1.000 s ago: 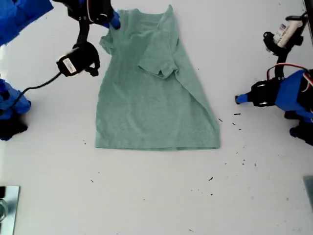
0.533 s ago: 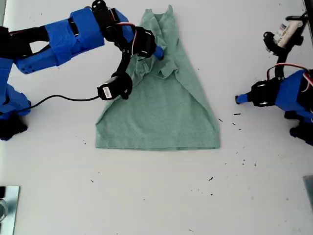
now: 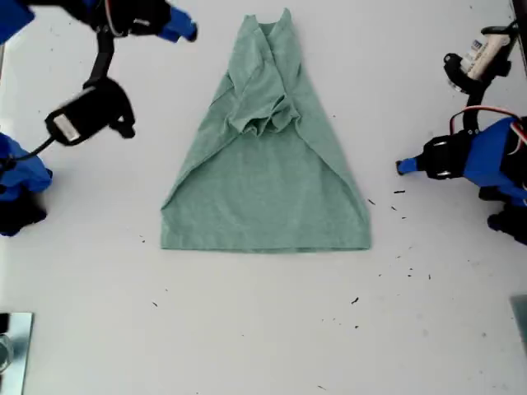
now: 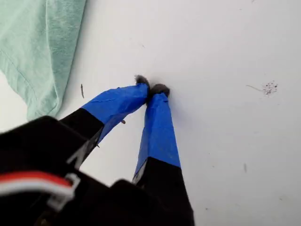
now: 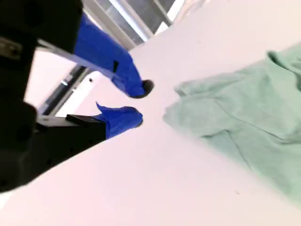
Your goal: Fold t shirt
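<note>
One t shirt [image 3: 268, 181] lies flat on the white tabletop [image 3: 263, 329], at the middle of the exterior view, neckline toward that view's top and hem toward its bottom. Both upper sides are folded inward, so the outline narrows from the wide hem to the collar. The sleeves meet in a bunched, wrinkled patch (not smoothed) on the chest.

My second gripper [image 3: 185, 31] hangs above the tabletop at the exterior view's upper left, apart from the cloth. Its jaws are parted and empty, as its own wrist view confirms [image 5: 140, 102].

My first gripper [image 3: 401, 167] sits low at the exterior view's right, pointing toward the shirt but clear of it. Its jaws are clenched tip to tip on nothing [image 4: 151, 89]. Small dark specks [image 3: 399, 192] dot the tabletop near it.
</note>
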